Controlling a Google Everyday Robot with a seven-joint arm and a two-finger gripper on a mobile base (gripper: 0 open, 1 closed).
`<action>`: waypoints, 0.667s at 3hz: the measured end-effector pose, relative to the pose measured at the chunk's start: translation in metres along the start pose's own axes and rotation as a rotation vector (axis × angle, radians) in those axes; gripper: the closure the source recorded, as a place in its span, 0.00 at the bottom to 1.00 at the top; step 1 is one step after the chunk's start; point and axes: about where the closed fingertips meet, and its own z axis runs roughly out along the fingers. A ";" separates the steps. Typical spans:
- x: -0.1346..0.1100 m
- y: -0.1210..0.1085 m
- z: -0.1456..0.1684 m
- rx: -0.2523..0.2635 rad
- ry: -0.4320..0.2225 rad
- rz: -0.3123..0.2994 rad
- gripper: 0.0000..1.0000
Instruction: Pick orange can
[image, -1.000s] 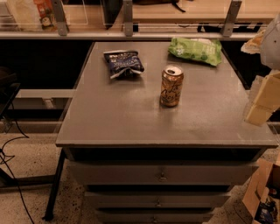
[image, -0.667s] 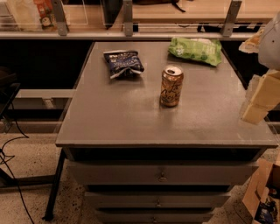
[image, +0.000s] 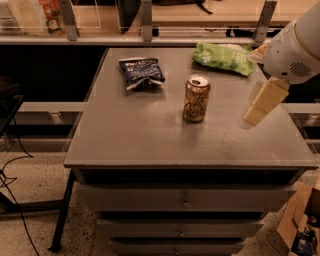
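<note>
The orange can stands upright near the middle of the grey table top. It is orange-gold with dark cursive lettering and a silver top. My gripper hangs from the white arm at the right side of the view, over the table's right part. It is to the right of the can, about a can's height away, and does not touch it. Nothing is held in it.
A dark blue snack bag lies at the back left of the table. A green snack bag lies at the back right, close under the arm. Drawers sit below the top. A railing with posts runs behind.
My gripper and arm have moved left from the table's right edge, closer to the can. The can and both bags have not moved.
</note>
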 end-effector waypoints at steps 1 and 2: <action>-0.008 -0.018 0.037 -0.033 -0.102 0.015 0.00; -0.022 -0.029 0.066 -0.050 -0.215 0.022 0.00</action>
